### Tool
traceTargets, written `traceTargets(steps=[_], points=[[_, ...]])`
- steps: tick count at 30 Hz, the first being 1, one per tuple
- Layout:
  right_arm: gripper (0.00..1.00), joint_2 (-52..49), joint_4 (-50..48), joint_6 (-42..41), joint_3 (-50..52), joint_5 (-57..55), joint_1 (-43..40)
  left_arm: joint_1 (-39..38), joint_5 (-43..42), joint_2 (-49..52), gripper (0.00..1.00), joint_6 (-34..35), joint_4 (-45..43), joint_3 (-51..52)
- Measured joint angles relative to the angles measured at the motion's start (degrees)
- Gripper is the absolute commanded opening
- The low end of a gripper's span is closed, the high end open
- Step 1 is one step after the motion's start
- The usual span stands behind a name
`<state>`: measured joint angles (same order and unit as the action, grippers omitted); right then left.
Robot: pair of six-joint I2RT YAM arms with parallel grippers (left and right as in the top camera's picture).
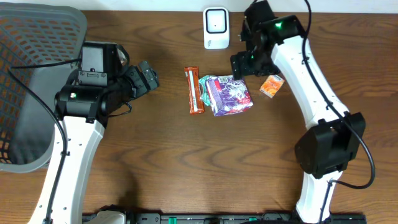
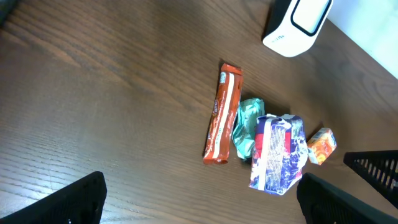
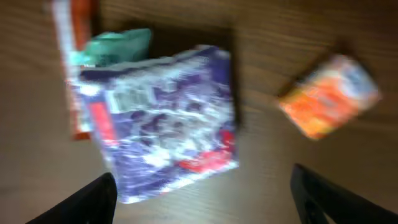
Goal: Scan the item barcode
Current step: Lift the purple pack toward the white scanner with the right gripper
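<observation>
The purple snack packet (image 1: 231, 95) lies on the bench (image 1: 161, 155), touching a teal packet (image 1: 206, 83), with an orange bar (image 1: 194, 91) to the left. The right claw (image 3: 208, 202) hangs over it, spread and empty. The left claw (image 2: 205, 205) is spread wide, well left. The white scanner (image 1: 216, 28) stands at the far edge.

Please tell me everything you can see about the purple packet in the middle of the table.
The purple packet is a crinkled, glossy, plastic-looking pouch, printed purple and white with red patches and a block of small print. It lies flat on the wooden table, with nothing gripping it. One edge touches the green wrapper; the orange box lies apart on its other side.
</observation>
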<state>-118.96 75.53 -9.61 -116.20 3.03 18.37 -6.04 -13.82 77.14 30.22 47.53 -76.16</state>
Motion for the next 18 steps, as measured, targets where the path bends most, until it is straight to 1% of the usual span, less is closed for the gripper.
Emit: traceTargets(steps=[1,2,3,5,7,10,14,15,16,18], points=[[0.8,0.0,-1.2,1.7,0.9,5.0,-1.3,0.0,0.0,0.0,0.98,0.0,0.0,0.0],[0.75,0.0,-2.1,3.5,1.7,8.8,-2.1,0.0,0.0,0.0,0.98,0.0,0.0,0.0],[0.74,0.0,-2.6,5.4,2.3,13.2,-2.9,0.0,0.0,0.0,0.98,0.0,0.0,0.0],[0.77,0.0,-2.8,8.1,3.4,19.8,-4.1,0.0,0.0,0.0,0.98,0.0,0.0,0.0],[0.83,0.0,-2.7,8.9,3.6,20.8,-3.7,0.0,0.0,0.0,0.98,0.0,0.0,0.0],[0.92,0.0,-2.8,7.5,3.6,15.1,-0.1,0.0,0.0,0.0,0.98,0.0,0.0,0.0],[0.94,0.0,-3.5,3.0,5.1,3.0,7.5,0.0,0.0,0.0,0.98,0.0,0.0,0.0],[0.94,0.0,-4.3,0.7,6.3,-2.2,10.7,0.0,0.0,0.0,0.98,0.0,0.0,0.0],[0.94,0.0,-4.4,0.3,6.6,-3.0,11.1,0.0,0.0,0.0,0.98,0.0,0.0,0.0],[0.94,0.1,-7.3,-3.3,9.5,-9.7,14.3,0.0,0.0,0.0,0.98,0.0,0.0,0.0]])
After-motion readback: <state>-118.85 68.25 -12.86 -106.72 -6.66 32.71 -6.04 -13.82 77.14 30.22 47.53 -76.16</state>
